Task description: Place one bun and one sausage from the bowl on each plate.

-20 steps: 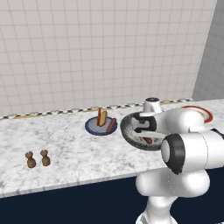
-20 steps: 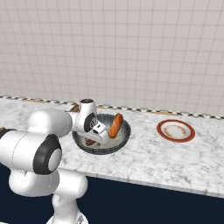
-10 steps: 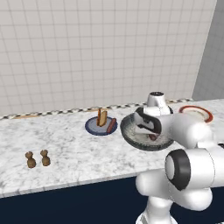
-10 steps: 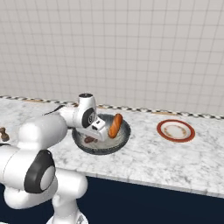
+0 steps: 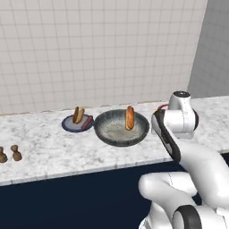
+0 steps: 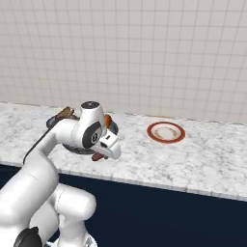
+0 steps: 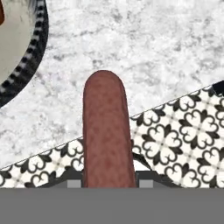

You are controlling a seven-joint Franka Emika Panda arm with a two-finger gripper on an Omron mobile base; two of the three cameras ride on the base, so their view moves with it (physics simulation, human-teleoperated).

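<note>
Your gripper [image 6: 99,156] clamped on sausage [image 7: 107,135]; hand view shows it jutting up between jaws, over marble counter [image 7: 144,52] with patterned floor tiles beyond its edge, bowl [image 7: 26,48] rim at upper left. Right base view: gripper hangs at counter's front edge, just in front of bowl, arm blocking most of bowl; red-rimmed plate [image 6: 166,131] sits bare, well right. Left base view gives you open bowl [image 5: 121,127] with one bun [image 5: 129,117] leaning inside, and blue plate [image 5: 77,123] just left carrying bun plus sausage.
</note>
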